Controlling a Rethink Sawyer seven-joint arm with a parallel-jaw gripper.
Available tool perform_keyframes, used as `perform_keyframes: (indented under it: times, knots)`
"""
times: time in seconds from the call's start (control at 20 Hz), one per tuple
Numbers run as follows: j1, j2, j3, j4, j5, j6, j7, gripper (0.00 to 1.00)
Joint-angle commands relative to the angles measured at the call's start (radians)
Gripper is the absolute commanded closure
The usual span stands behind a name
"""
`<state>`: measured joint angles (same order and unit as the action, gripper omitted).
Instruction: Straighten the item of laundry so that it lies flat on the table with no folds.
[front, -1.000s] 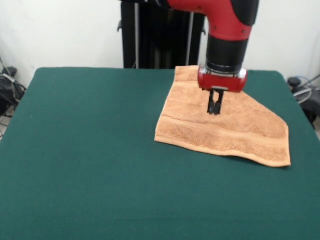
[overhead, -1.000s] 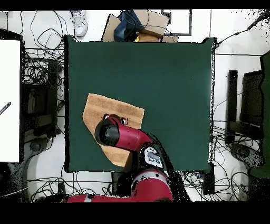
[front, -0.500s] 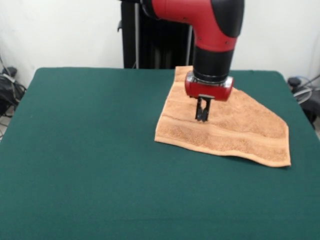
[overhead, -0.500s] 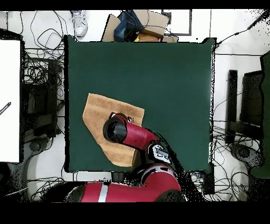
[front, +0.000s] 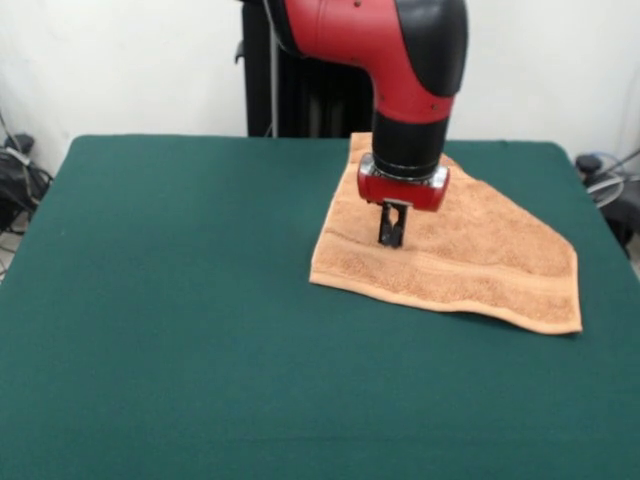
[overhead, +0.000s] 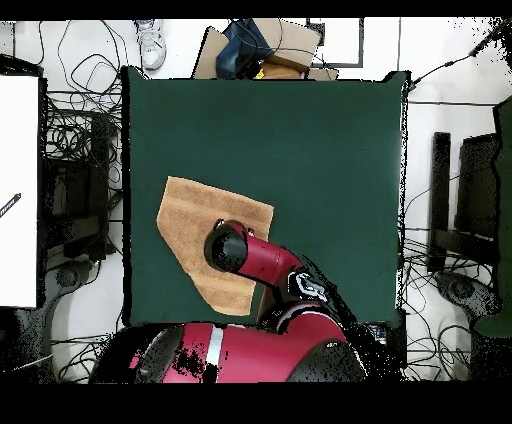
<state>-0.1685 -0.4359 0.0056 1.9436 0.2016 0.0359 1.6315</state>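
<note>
The item of laundry (front: 480, 262) is a light orange-tan towel lying on the right half of the dark green table (front: 180, 300). Its outline is irregular, with a slanted far-right edge and a woven band along the near edge. My gripper (front: 391, 240) points straight down over the towel's left-centre part, tips at or just above the cloth, fingers together and shut. In the overhead view the towel (overhead: 188, 212) lies near the table's (overhead: 320, 150) left edge, and the arm's wrist (overhead: 228, 248) hides the gripper.
The towel's near right corner (front: 565, 322) lies close to the table's right edge. Off the table there are tangled cables (overhead: 75, 130), a white board (overhead: 18, 190) and boxes (overhead: 262, 45). A shoe (overhead: 151, 44) shows at the top edge.
The arm has moved left across the towel and come lower, bringing the gripper tips closer to the cloth. The towel has kept its shape and place.
</note>
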Motion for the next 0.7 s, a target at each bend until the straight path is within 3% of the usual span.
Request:
perform_keyframes:
  times: [0.05,0.7]
  knots:
    - [-0.002,0.067,0.031,-0.11,-0.03,-0.005,0.117,1.0]
    - [-0.033,0.164,0.003,-0.221,-0.078,-0.033,0.091,1.0]
